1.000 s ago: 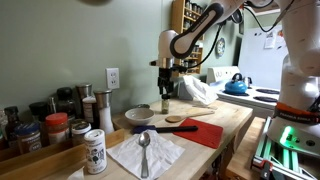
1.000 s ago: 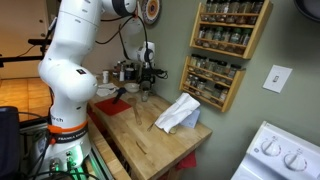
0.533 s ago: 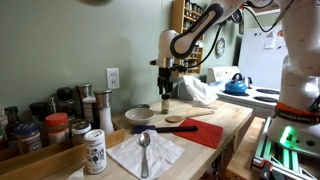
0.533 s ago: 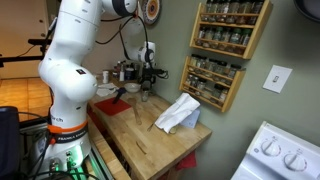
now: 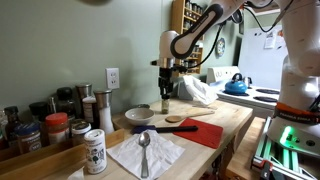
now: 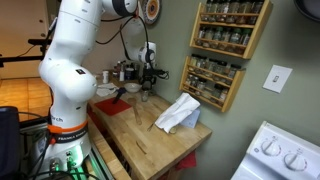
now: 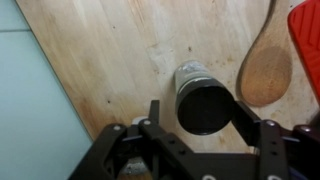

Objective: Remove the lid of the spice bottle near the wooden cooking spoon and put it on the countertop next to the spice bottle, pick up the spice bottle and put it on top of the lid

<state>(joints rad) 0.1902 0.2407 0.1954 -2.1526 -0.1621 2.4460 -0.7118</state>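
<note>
The spice bottle (image 7: 192, 74), a small glass jar, stands upright on the countertop (image 7: 110, 60) with its dark lid (image 7: 206, 108) on. The wooden cooking spoon (image 7: 265, 70) lies just to its right. My gripper (image 7: 200, 105) is open, directly above the bottle, with one finger on each side of the lid; the right finger looks very close to the lid's edge. In both exterior views the gripper (image 5: 166, 96) (image 6: 146, 84) points straight down over the bottle (image 5: 165, 107), with the spoon (image 5: 180, 121) beside it.
A red cloth (image 5: 215, 130) lies past the spoon. A bowl (image 5: 139, 116), a metal spoon on a white napkin (image 5: 145, 150), a white canister (image 5: 95, 150) and red-capped jars (image 5: 57, 128) stand along the counter. A crumpled white cloth (image 6: 178, 113) lies near the wall rack (image 6: 225, 50).
</note>
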